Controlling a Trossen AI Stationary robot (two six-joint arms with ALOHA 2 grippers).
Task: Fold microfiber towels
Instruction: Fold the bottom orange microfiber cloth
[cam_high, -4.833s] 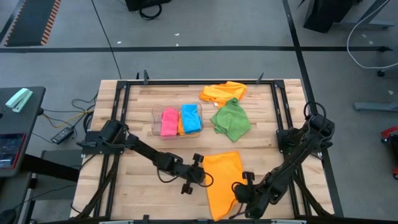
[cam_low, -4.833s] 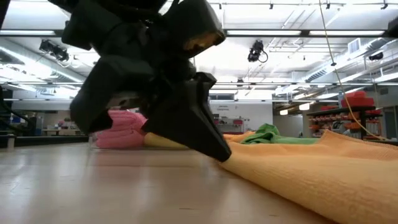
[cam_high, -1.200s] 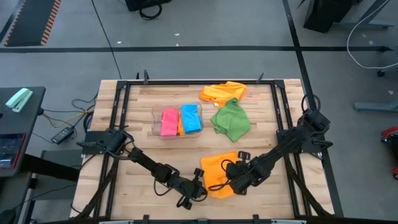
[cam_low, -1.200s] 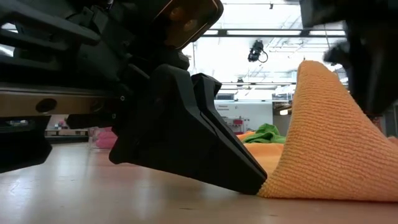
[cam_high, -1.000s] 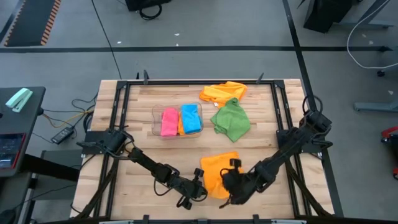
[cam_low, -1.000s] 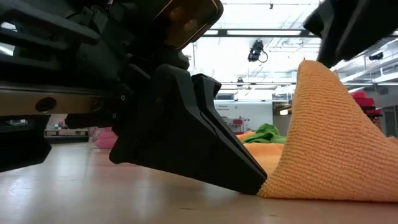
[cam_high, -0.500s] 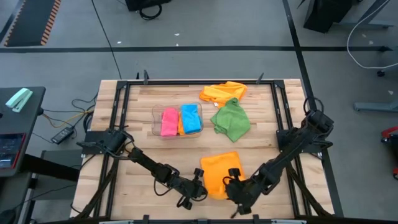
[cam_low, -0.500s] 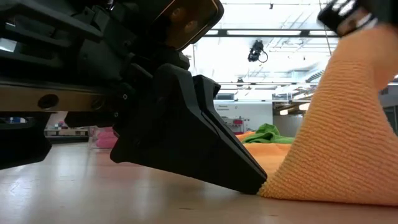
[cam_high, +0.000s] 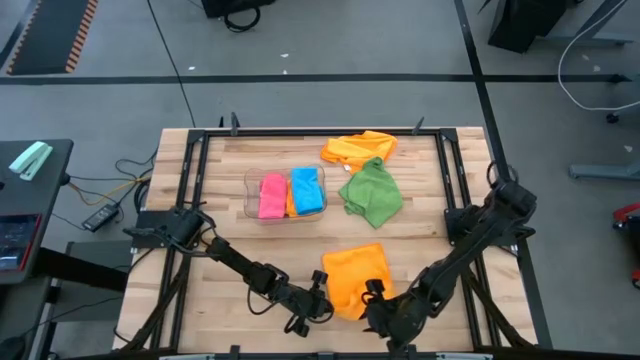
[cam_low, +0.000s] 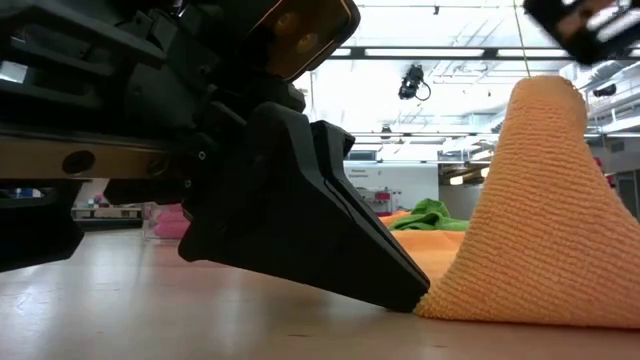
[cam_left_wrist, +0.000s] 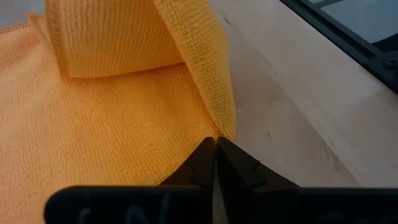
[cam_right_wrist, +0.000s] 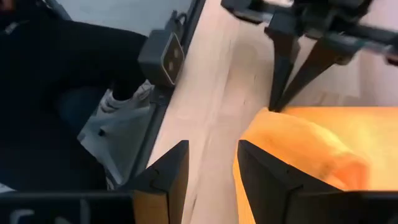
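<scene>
Grey floor, wooden table — ceiling strip lights, black side desk

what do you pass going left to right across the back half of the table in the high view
pink towel → blue towel, both in the clear bin → green towel. The crumpled orange towel overlaps the green one's span, so it is left out.
</scene>
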